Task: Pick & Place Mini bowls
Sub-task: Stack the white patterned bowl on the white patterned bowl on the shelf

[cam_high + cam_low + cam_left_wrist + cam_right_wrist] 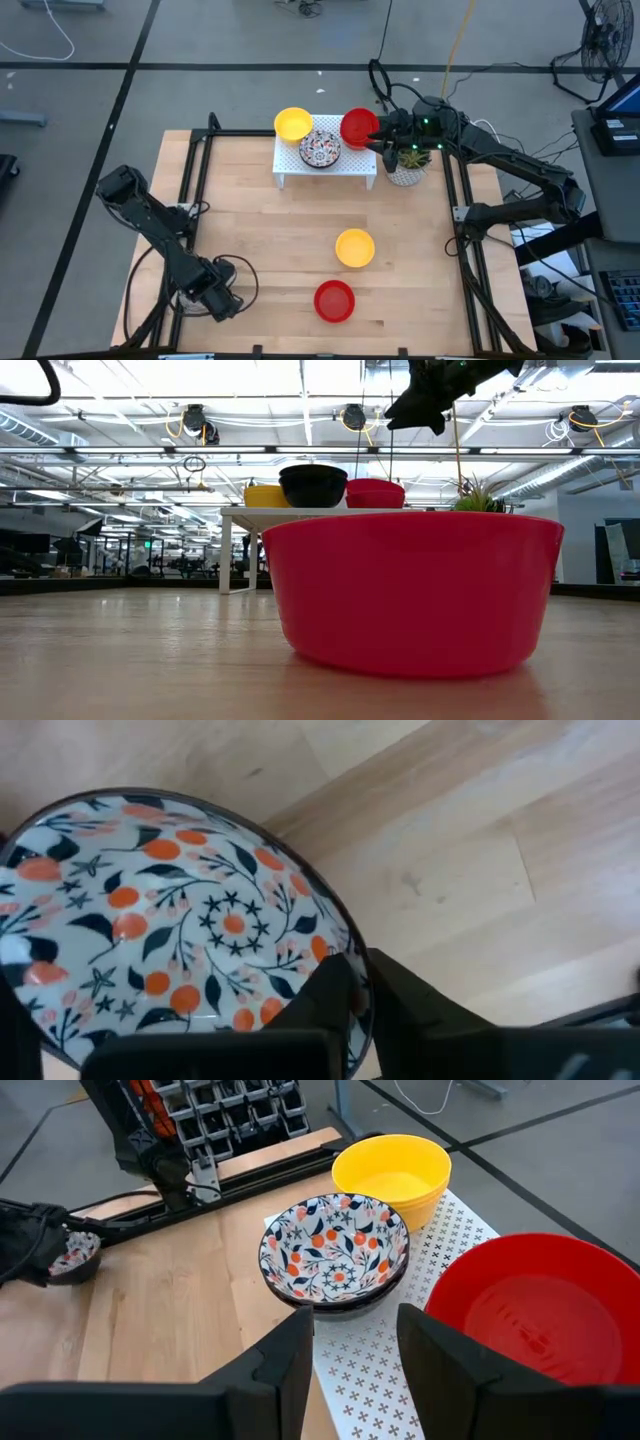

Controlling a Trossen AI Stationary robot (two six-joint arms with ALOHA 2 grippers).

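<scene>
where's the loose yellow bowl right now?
In the high view the yellow bowl sits on the bare table, right of centre, just up and right of the red bowl near the front edge, well clear of the white rack.

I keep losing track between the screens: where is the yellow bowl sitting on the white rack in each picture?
High view: yellow bowl on the white rack's left end.
Low view: partly hidden behind the dark bowl, left of it.
Left wrist view: not in it.
Right wrist view: beyond the patterned bowl.
Shared landmark: that white rack.
</scene>
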